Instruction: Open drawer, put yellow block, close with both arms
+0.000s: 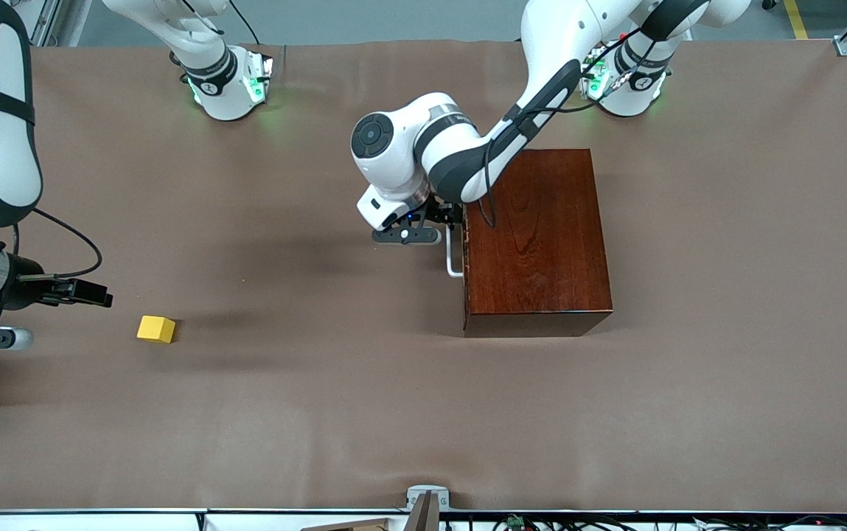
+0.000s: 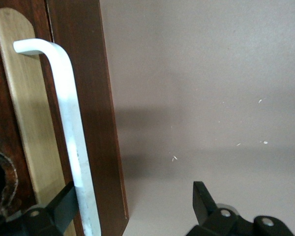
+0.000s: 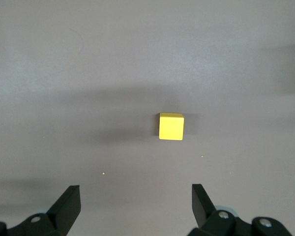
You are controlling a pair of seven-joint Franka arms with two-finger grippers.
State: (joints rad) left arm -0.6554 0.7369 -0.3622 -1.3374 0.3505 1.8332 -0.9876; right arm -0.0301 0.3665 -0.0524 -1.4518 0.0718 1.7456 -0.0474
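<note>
The dark reddish-brown wooden box (image 1: pixel 537 243) stands mid-table with its drawer (image 2: pixel 86 93) closed. The white bar handle (image 1: pixel 453 258) is on the front that faces the right arm's end. My left gripper (image 1: pixel 454 217) is open at that handle. In the left wrist view the handle (image 2: pixel 69 128) lies between the fingers (image 2: pixel 202 199), close to one of them, and the left gripper (image 2: pixel 132 204) is not closed on it. The yellow block (image 1: pixel 156 329) lies on the table toward the right arm's end. My right gripper (image 1: pixel 91 293) is open and empty above the table beside the block (image 3: pixel 171 126).
The brown table cover (image 1: pixel 364 413) stretches wide around the box and block. The arms' green-lit bases (image 1: pixel 228 85) stand along the table edge farthest from the front camera. A metal bracket (image 1: pixel 424 501) sits at the table edge nearest that camera.
</note>
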